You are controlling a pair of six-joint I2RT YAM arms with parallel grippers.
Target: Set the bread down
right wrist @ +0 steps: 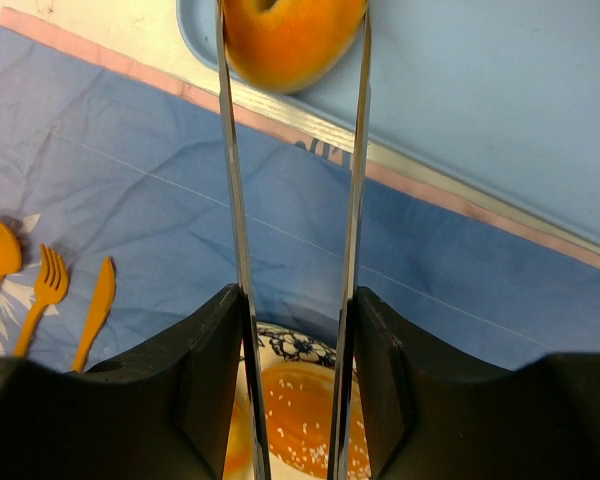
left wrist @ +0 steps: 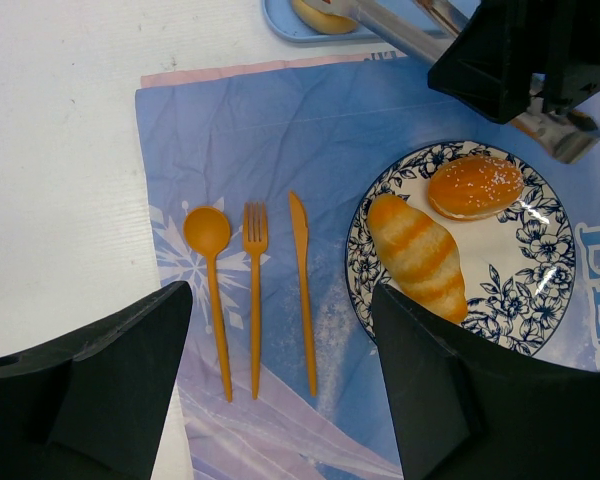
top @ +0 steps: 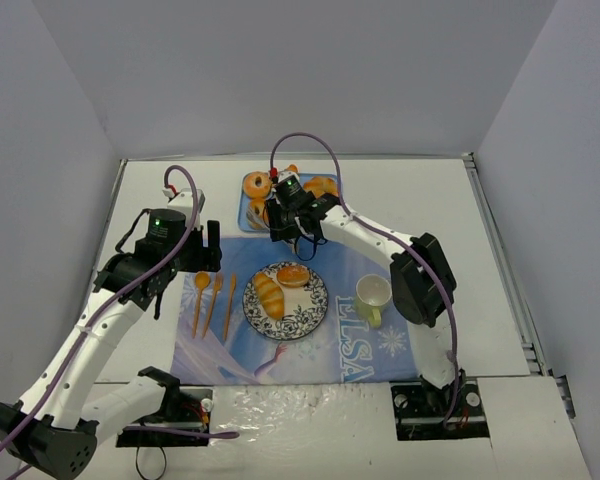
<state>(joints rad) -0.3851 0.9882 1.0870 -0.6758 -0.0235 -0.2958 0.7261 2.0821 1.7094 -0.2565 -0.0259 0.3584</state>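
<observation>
Now pinches a round bread (right wrist: 290,40) at the blue tray (right wrist: 480,80), by the mat's (right wrist: 130,180) far edge, between tongs (right wrist: 232,200) squeezed in the right gripper (right wrist: 292,310). Might drop it short of the plate (left wrist: 552,300): smooth blades, rounded crust.

Ridged roll (left wrist: 417,255), seeded bun (left wrist: 474,187) on plate (left wrist: 540,292)

I'm counting several breads, one plate (left wrist: 540,300), one spoon (left wrist: 208,232), one fork (left wrist: 255,300), one knife (left wrist: 302,290), one mug (top: 373,294), one pair of tongs (right wrist: 233,200).
</observation>
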